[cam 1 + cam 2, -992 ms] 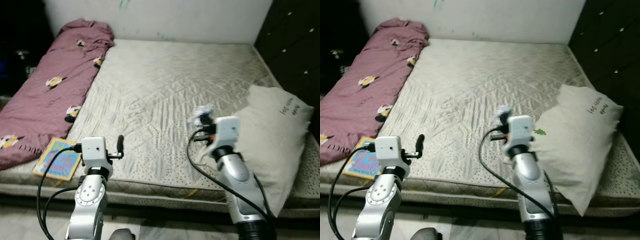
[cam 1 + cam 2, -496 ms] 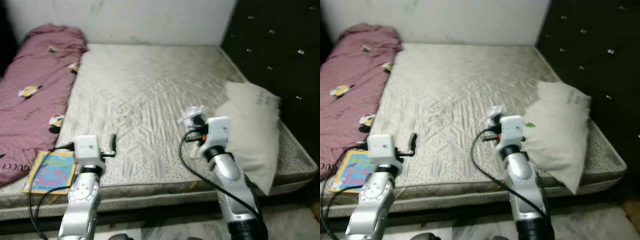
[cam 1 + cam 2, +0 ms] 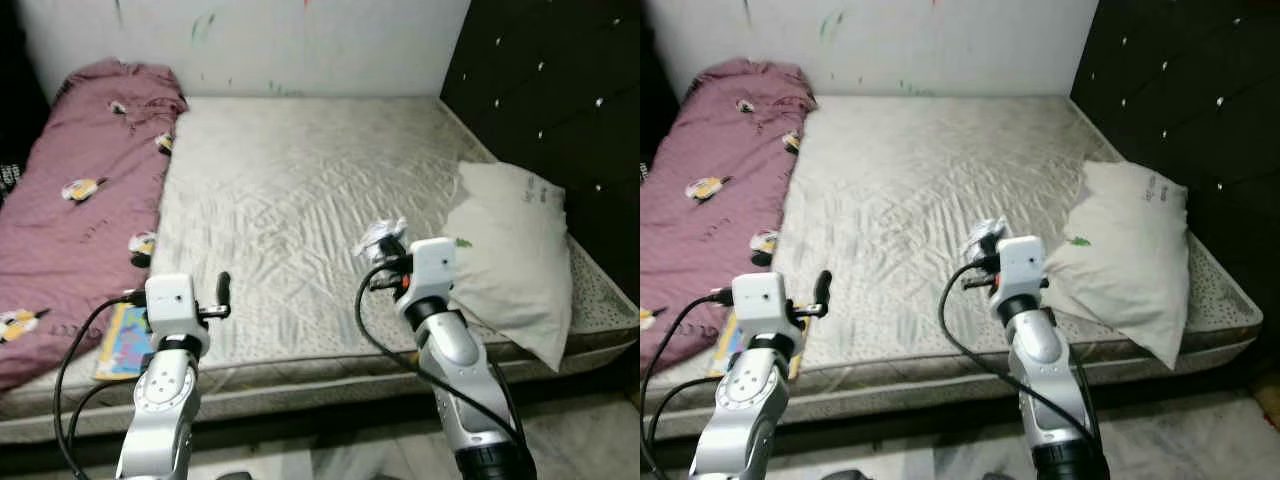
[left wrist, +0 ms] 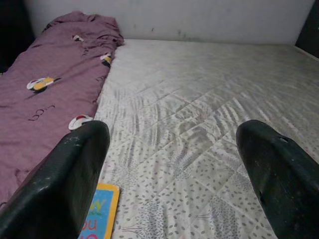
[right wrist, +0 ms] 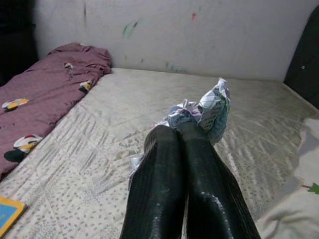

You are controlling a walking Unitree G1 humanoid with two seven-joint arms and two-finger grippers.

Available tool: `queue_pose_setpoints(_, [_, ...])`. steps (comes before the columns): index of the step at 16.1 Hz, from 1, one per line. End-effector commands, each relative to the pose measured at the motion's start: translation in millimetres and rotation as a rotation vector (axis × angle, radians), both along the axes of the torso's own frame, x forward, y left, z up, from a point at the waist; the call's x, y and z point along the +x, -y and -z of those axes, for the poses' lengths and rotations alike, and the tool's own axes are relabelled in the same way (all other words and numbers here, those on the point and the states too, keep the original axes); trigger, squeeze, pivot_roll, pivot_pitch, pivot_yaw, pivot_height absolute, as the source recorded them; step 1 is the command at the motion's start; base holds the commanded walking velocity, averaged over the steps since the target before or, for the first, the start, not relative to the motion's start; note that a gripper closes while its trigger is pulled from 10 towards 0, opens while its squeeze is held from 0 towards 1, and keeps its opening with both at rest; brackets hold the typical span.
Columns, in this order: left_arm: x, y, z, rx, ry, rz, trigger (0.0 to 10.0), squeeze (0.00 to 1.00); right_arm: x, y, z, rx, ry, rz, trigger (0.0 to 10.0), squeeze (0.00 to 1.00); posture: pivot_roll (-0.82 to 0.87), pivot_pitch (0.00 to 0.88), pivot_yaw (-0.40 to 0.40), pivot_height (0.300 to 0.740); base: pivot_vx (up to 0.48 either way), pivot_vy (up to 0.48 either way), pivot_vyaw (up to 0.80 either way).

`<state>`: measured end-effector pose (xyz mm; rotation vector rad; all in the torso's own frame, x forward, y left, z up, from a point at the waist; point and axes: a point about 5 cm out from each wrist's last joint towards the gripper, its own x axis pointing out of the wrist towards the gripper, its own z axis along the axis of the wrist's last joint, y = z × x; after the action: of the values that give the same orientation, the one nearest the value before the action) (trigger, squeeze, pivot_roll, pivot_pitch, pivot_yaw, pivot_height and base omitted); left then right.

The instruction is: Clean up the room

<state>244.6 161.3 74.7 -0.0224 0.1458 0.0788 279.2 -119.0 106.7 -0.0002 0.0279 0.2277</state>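
While the bare mattress (image 3: 300, 200) spans most of the scene, right gripper (image 5: 182, 130) is clamped on a crumpled wrapper (image 5: 209, 109) — held up over the mattress's near half.

Maroon blanket (image 3: 80, 200) runs along the robot's left side of the mattress up to the wall; white pillow (image 3: 515, 250) lies at the right side by the dark tufted headboard (image 3: 550, 90). Colourful book (image 3: 125, 340) sits at the near left edge, just beside the blanket. Left gripper (image 4: 174, 164) — fingers spread wide, nothing between them, hovering over the near left of the mattress beside the book.
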Motion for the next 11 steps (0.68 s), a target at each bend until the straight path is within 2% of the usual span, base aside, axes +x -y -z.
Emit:
queue_pose_setpoints(1, [1.8,9.4,-4.1,-0.015,0.02,0.031,10.0,0.0,-0.2,10.0,1.9,-0.02,-0.012,0.033,10.0,0.0,-0.01,0.0,-0.017,0.74,0.0,0.0,0.0])
queue_pose_setpoints(4, [0.5,9.3,-7.0,-0.027,0.038,0.051,10.0,0.0,0.2,9.0,2.1,-0.022,-0.013,0.029,10.0,0.0,-0.01,0.0,-0.019,0.74,0.0,0.0,0.0])
queue_pose_setpoints(11, [1.0,8.9,-8.0,-0.043,0.049,0.061,10.0,0.0,2.6,9.1,2.1,-0.031,-0.011,0.028,10.0,0.0,-0.01,0.0,-0.021,0.74,0.32,0.0,0.0])
